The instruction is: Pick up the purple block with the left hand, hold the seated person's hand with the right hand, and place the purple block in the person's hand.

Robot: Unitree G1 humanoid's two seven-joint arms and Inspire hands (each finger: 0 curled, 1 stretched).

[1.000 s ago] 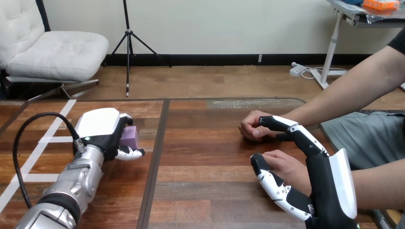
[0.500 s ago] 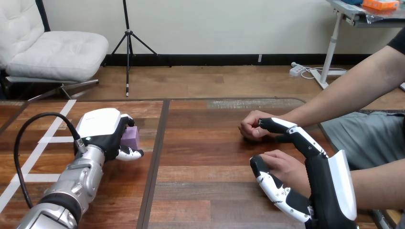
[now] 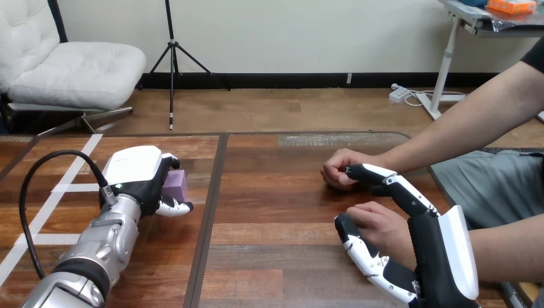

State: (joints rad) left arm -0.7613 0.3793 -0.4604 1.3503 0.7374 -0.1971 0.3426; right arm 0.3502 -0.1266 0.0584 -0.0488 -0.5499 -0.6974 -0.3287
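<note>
The left hand [image 3: 135,174] is at the left of the frame, low over the wooden table [image 3: 282,212]. Its fingers and thumb are bent round the purple block [image 3: 177,184] and pinch it from its far and near sides. The block sticks out at the right side of that hand, close to the wood. I cannot tell if it touches the table. White tape lines [image 3: 67,188] lie on the wood by this hand. Just right of the block a dark gap [image 3: 210,205] runs from the table's far edge down to the bottom of the frame, where two table tops meet.

Right of the gap, the middle of the table is bare wood. It is a wide open space between the block and the person's hands. The table's far edge runs across the middle of the frame and bends round at the right.

The right hand [image 3: 433,256] comes up from the lower right corner. It is partly open, with its fingers bent in a curve and its thumb far from them. The person's lower hand [image 3: 385,224] lies between the thumb and the fingers, just beside the thumb. The fingertips reach up to the person's upper hand [image 3: 339,170], a loose fist on the table.
</note>
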